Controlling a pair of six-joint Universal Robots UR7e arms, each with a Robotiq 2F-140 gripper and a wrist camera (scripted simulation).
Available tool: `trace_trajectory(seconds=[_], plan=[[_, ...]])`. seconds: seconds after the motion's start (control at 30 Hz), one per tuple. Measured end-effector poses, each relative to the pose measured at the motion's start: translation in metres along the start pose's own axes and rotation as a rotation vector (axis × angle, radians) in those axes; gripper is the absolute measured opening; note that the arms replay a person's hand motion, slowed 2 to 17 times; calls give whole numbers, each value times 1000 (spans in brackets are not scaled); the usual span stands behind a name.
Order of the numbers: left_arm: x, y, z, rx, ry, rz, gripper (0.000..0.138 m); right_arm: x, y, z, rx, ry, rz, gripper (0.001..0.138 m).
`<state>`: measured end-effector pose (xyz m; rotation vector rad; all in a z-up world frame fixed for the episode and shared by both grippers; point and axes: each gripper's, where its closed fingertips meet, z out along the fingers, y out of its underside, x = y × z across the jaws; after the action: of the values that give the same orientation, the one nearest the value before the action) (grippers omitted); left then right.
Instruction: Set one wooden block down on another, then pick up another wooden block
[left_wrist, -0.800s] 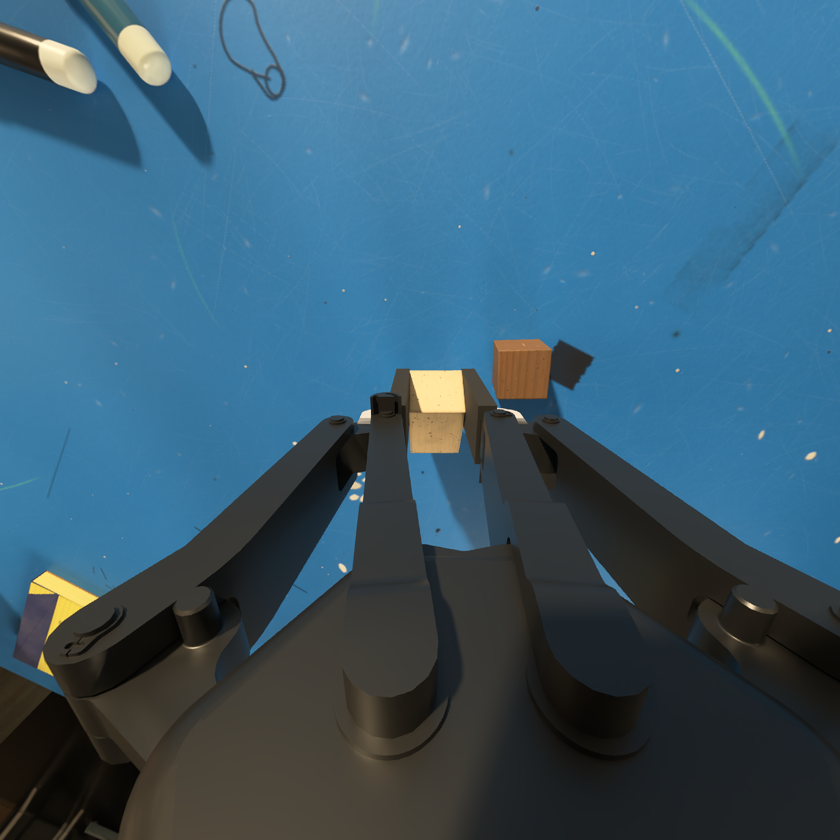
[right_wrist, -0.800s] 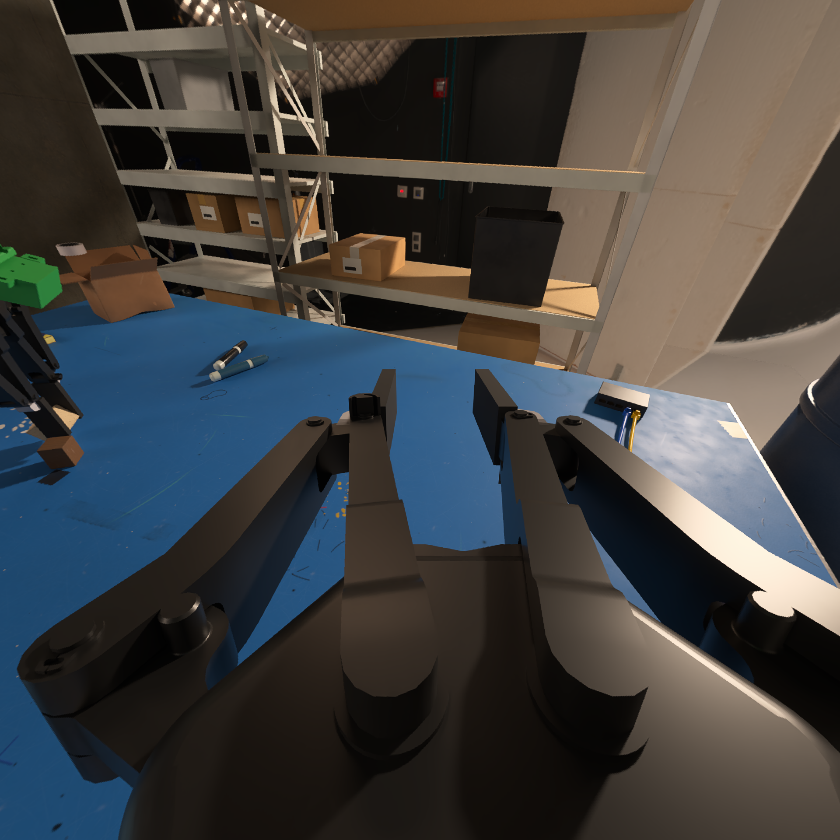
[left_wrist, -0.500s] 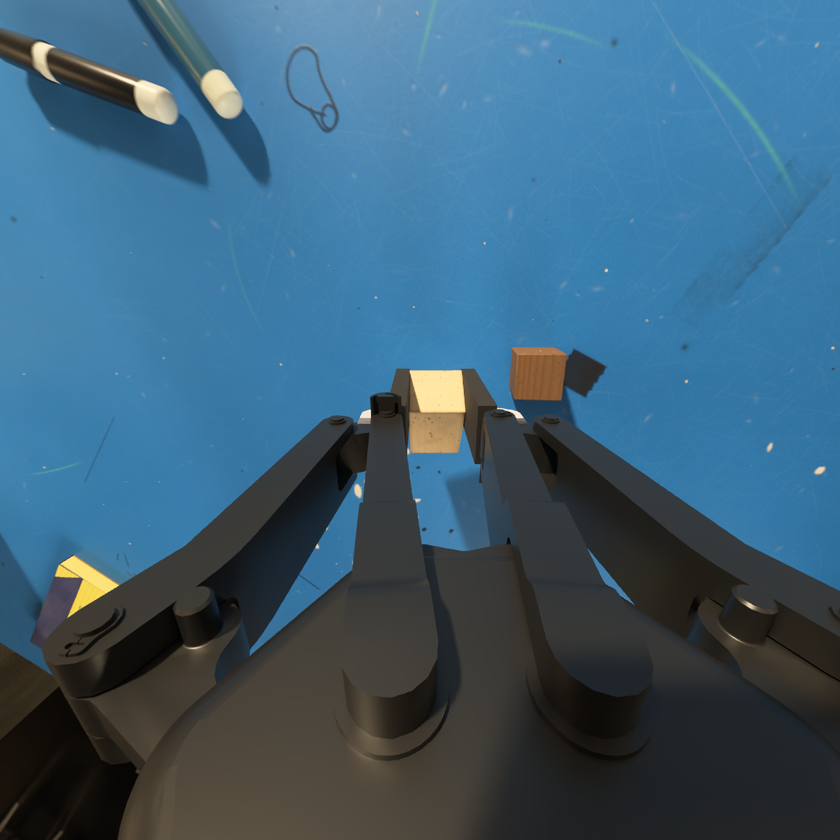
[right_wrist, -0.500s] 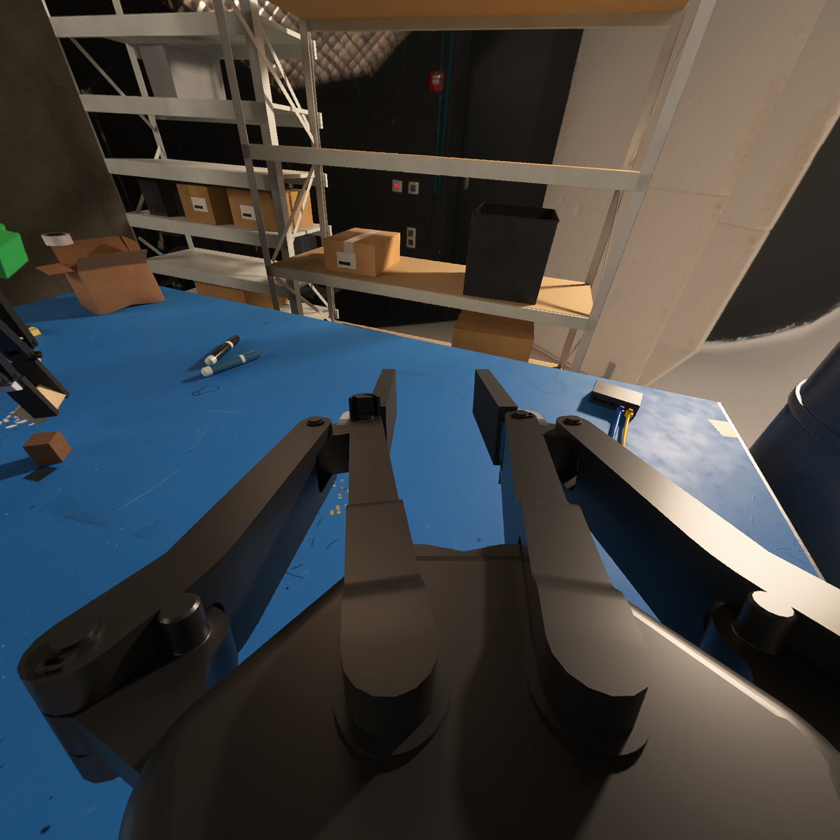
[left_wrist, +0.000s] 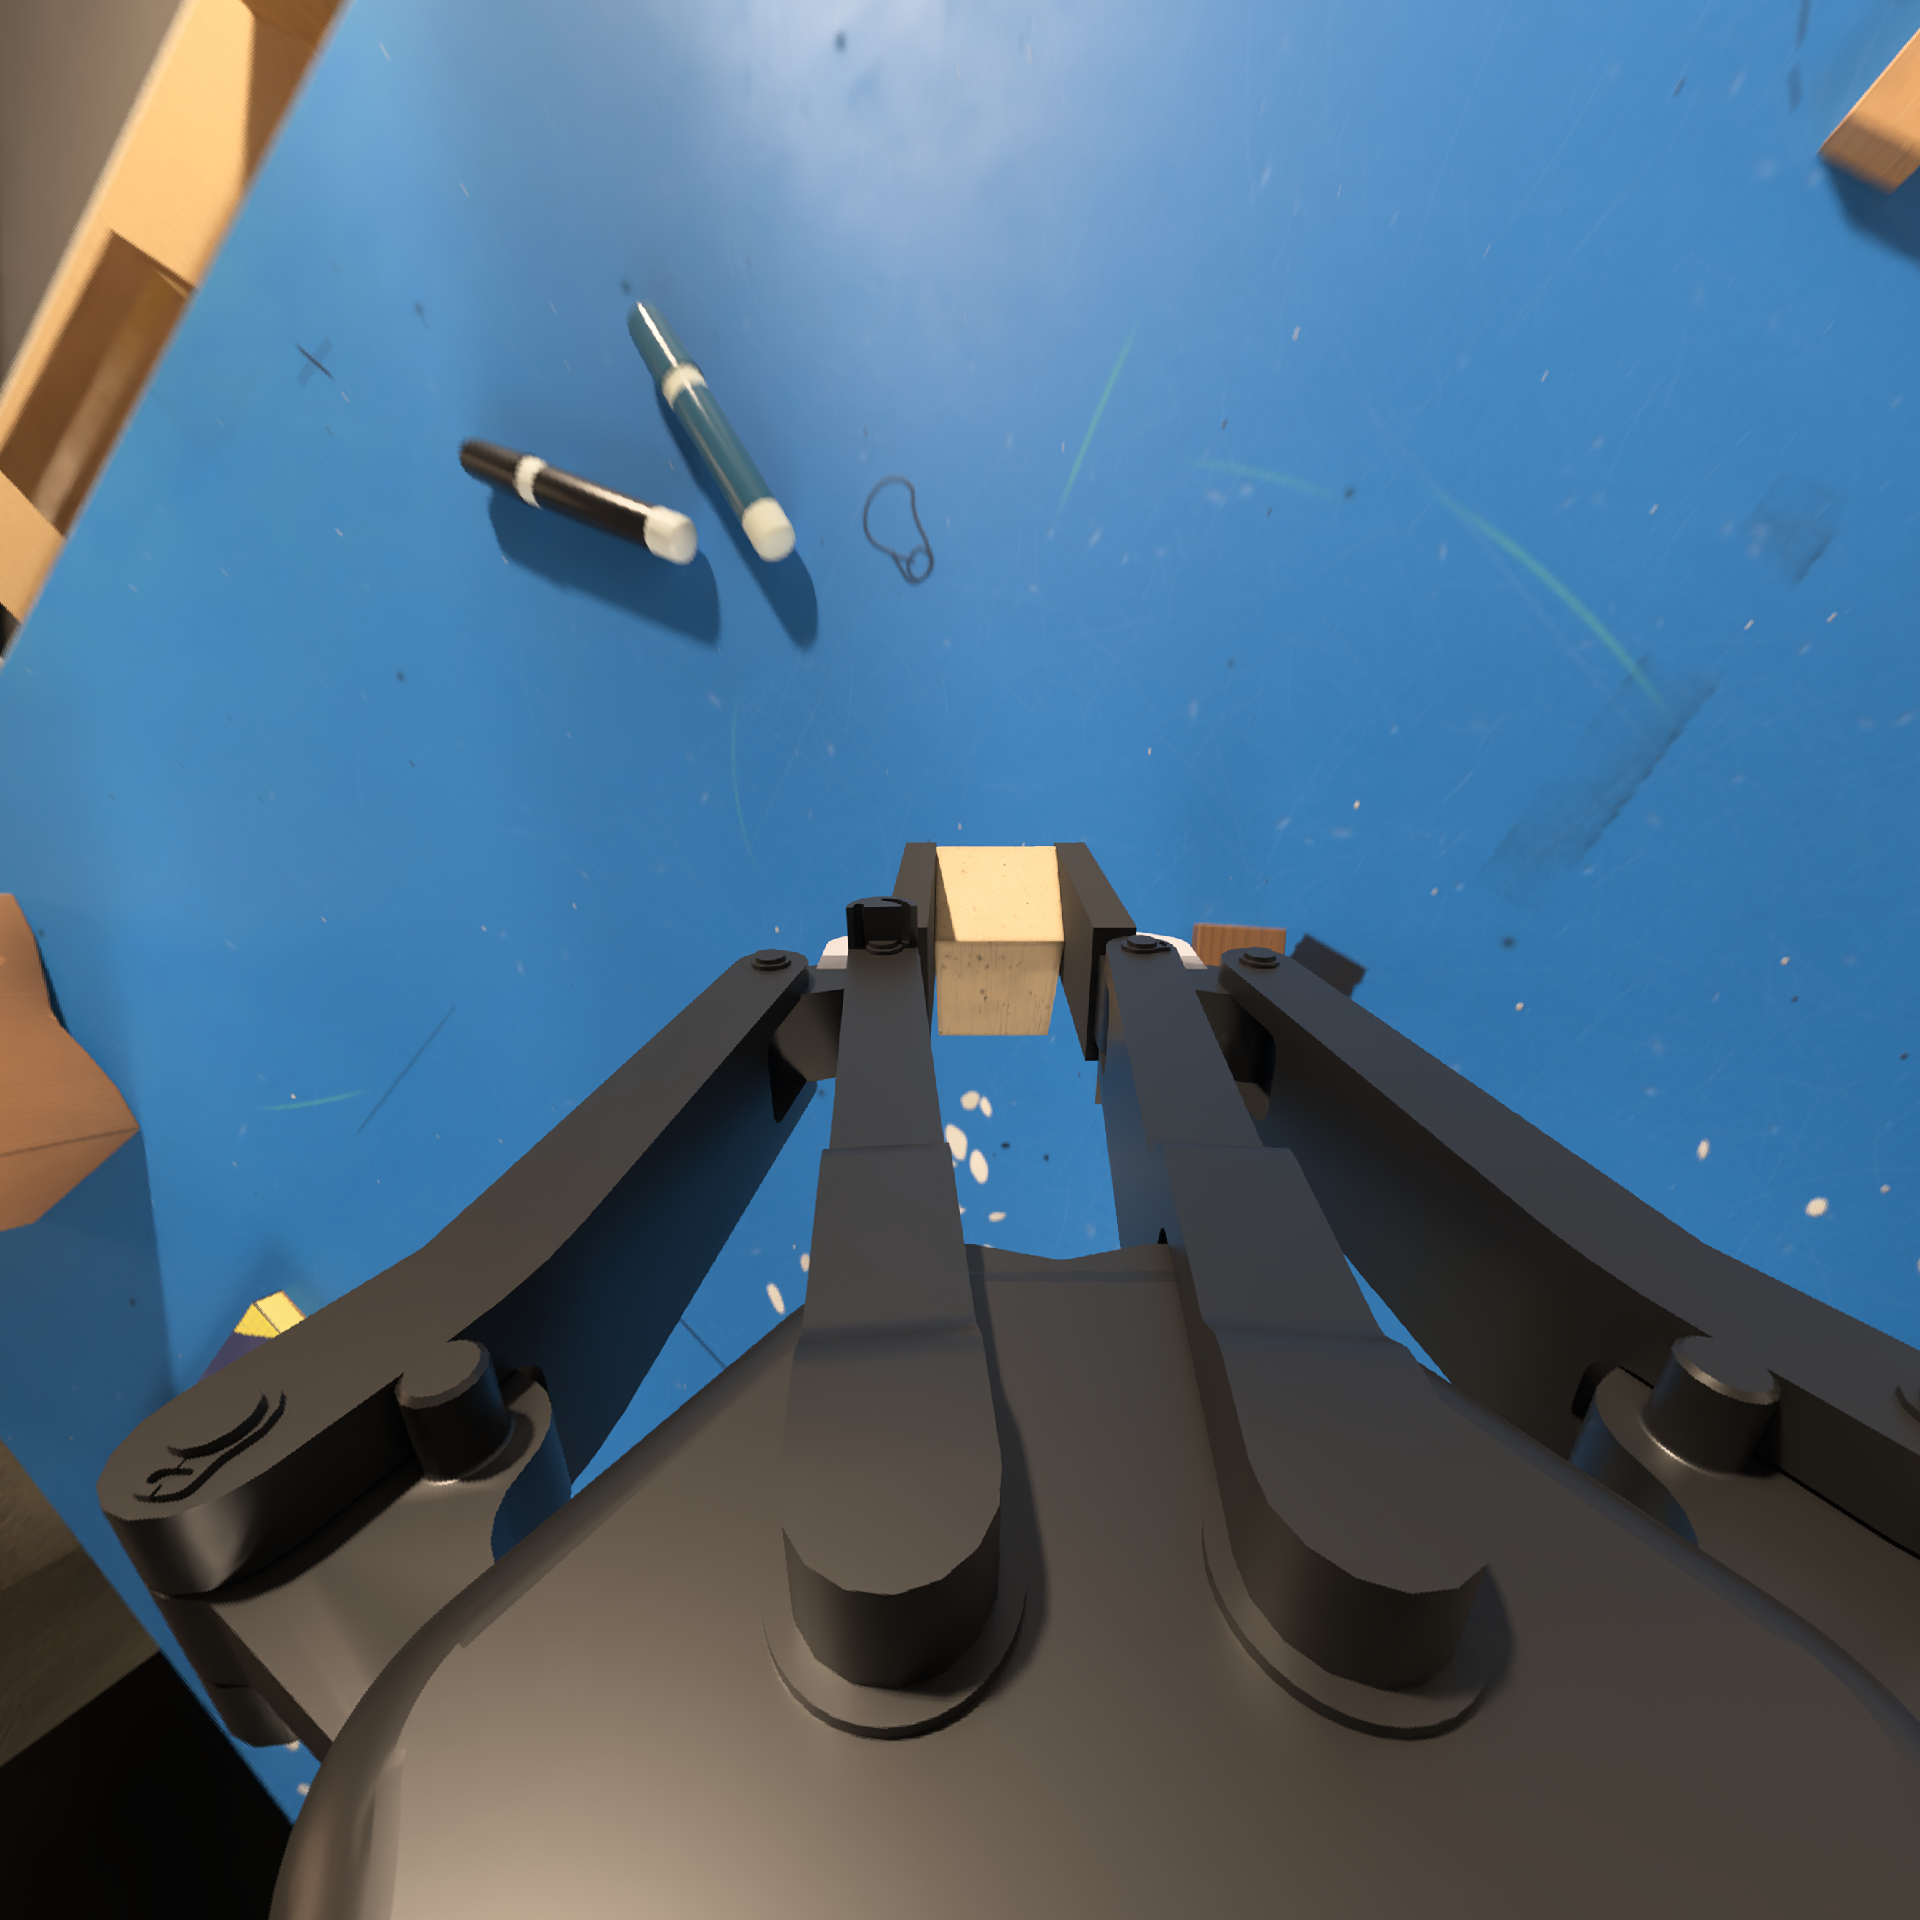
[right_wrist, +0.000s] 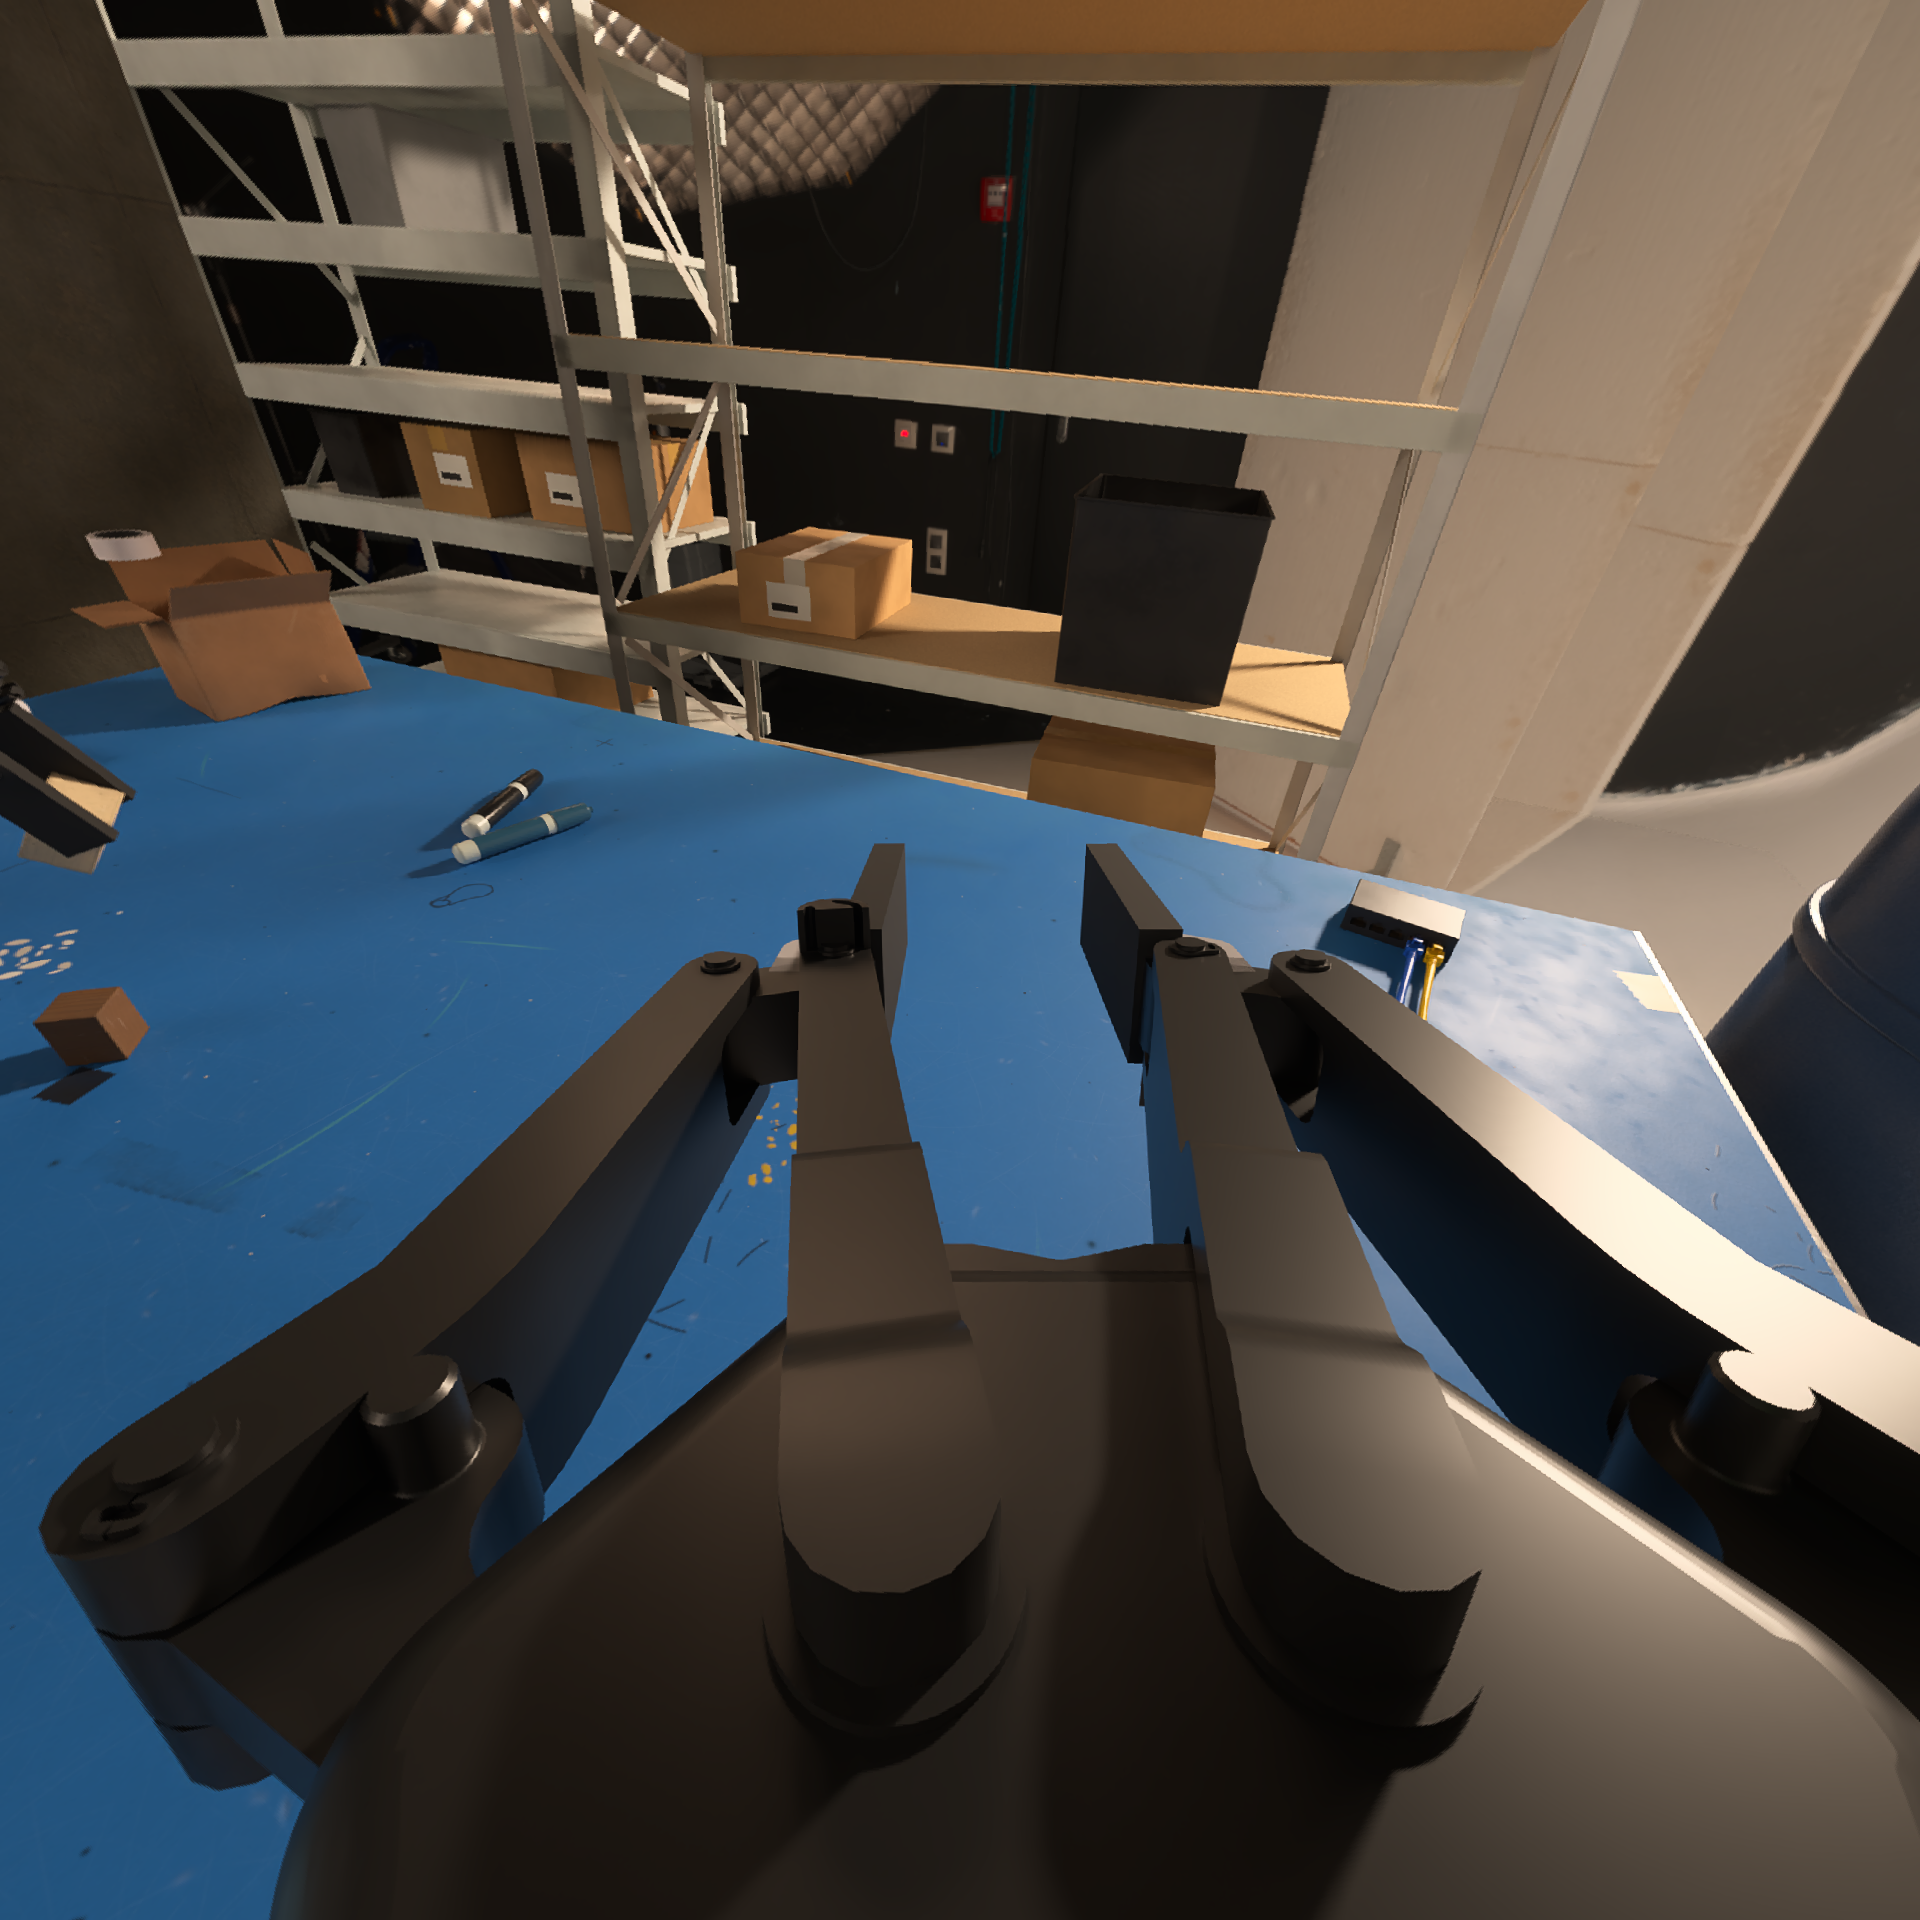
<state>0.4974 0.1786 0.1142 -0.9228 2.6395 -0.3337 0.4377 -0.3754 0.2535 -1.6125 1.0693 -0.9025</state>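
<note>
The left gripper (left_wrist: 997, 940) pinches a pale wooden block (left_wrist: 995, 935) between its fingers above the blue bench (left_wrist: 1351, 416), a brown block (right_wrist: 90, 1023) resting nearby, while the right gripper (right_wrist: 992, 914) hangs spread and empty.

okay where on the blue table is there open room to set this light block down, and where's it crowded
The blue table is bare between the two markers and the connector block, ahead of the open right hand. It is tighter at the left: the brown block, paint flecks, and the left hand holding the light block.
</note>
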Motion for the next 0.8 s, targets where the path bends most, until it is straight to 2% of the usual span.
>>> trace_trajectory(seconds=[0.17,0.33,0.6,0.8], plan=[[2,-25,-24,141,-13,-14,30,-1,0,2,3,-1,1,46],[15,-54,-48,302,6,-22,30,-2,0,4,4,-6,1,46],[53,-103,-81,563,117,-21,30,-5,2,9,-4,-15,-1,46],[87,-135,-95,731,215,-23,30,-8,4,12,-12,-21,-7,46]])
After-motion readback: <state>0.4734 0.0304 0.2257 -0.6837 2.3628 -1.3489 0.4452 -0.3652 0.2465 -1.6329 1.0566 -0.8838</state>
